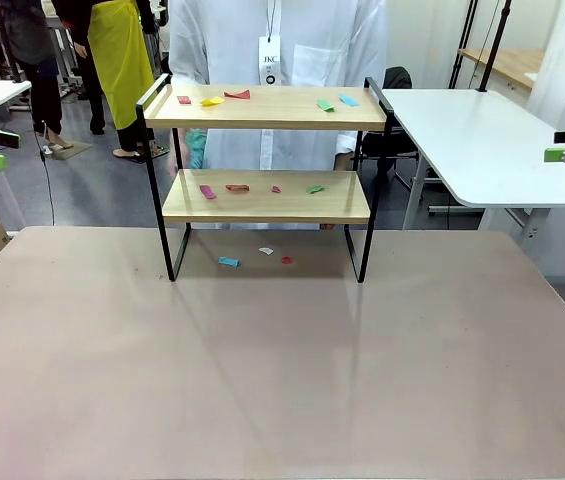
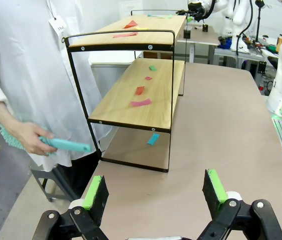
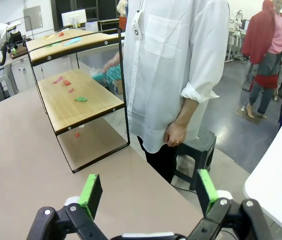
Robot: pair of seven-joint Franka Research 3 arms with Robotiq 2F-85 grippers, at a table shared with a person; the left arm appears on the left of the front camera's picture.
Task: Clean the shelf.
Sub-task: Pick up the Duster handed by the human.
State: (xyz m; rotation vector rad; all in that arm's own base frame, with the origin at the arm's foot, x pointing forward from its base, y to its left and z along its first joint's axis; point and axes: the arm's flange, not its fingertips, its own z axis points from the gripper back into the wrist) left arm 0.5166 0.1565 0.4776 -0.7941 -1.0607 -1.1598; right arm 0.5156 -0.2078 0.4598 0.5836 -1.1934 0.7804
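Jaws wide and empty on left gripper [image 2: 154, 190] and right gripper [image 3: 148, 190], held toward opposite side edges of the tabletop [image 1: 262, 380]; the shelf [image 1: 272, 118] stands mid far edge, lengthwise along it, roughly equidistant.

1. The shelf [image 1: 262, 208] stands on the far middle of the table [image 1: 262, 380], a person [image 1: 222, 40] just behind it.
2. Scraps [image 1: 237, 94] lie on both boards (a few on the table beneath).

The shelf [image 1: 262, 118]: light wood boards, black frame. Its scraps [image 1: 238, 94]: red, pink, yellow, green, blue. The tabletop [image 1: 262, 380]: plain tan. Person's shirt [image 1: 222, 40]: white. The duster [image 2: 63, 144]: teal. On the left gripper [image 2: 154, 180] and right gripper [image 3: 147, 177], pads [image 2: 94, 192]: green.
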